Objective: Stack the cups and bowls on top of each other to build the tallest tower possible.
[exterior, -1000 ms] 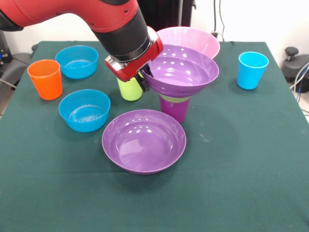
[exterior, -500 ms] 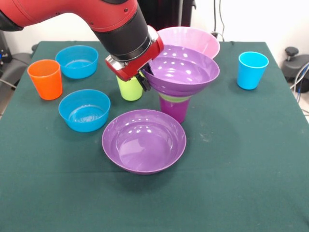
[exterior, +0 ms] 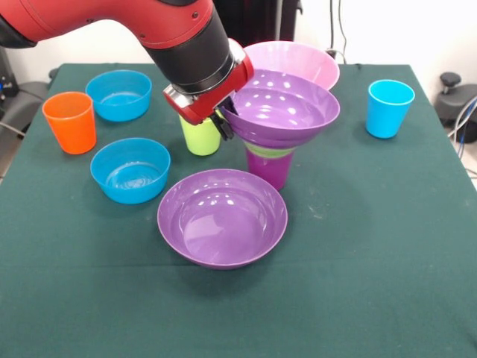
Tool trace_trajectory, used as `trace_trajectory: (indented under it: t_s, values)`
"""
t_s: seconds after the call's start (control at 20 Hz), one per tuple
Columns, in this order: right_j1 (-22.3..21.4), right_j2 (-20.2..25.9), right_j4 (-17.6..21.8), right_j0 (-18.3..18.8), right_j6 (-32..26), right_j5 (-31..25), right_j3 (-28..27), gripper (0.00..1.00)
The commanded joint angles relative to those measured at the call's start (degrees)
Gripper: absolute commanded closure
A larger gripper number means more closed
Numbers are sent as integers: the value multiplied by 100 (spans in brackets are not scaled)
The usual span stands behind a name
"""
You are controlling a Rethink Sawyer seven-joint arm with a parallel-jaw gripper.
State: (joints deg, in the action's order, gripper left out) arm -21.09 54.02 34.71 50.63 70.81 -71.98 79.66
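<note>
A: Item one, the tower (exterior: 272, 138): a purple cup (exterior: 270, 168) is stood upright at table centre, a green bowl (exterior: 270, 151) is seen as a thin band above it, and a wide purple bowl (exterior: 282, 108) is seated on top. How is it judged to handle?

B: Light, stiff, glossy plastic is assumed, so slip is likely. The top bowl is much wider than the cup beneath, and the stack is judged tippy under any side push. The thin rim is the only place a hold can be taken; the wall is too smooth and flared.

A: And the gripper (exterior: 224, 119)?

B: It is placed at the rim of the top bowl, on the side toward the lime cup (exterior: 200, 138). Its fingers appear closed over that rim, though the contact is partly hidden by the wrist.

A: Items around the tower?

B: A second purple bowl (exterior: 222, 217) is laid just in front, open side up. A pink bowl (exterior: 292, 64) is set directly behind. Two blue bowls (exterior: 130, 169) (exterior: 118, 95) and an orange cup (exterior: 70, 121) are grouped well apart to one side; a blue cup (exterior: 389, 108) is stood alone on the other. All rest on the green cloth (exterior: 373, 261).

A: Best next grip points?

B: Rims for bowls, upper walls for cups, it is judged.
</note>
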Motion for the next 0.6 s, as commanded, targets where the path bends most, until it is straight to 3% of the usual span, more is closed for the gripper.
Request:
trace_trajectory:
  t_s: [0.05,0.6]
  values:
    - [-26,-72,51,-141,-1667,-522,91,100]
    - [-256,-97,74,-95,-1922,-1171,117,100]
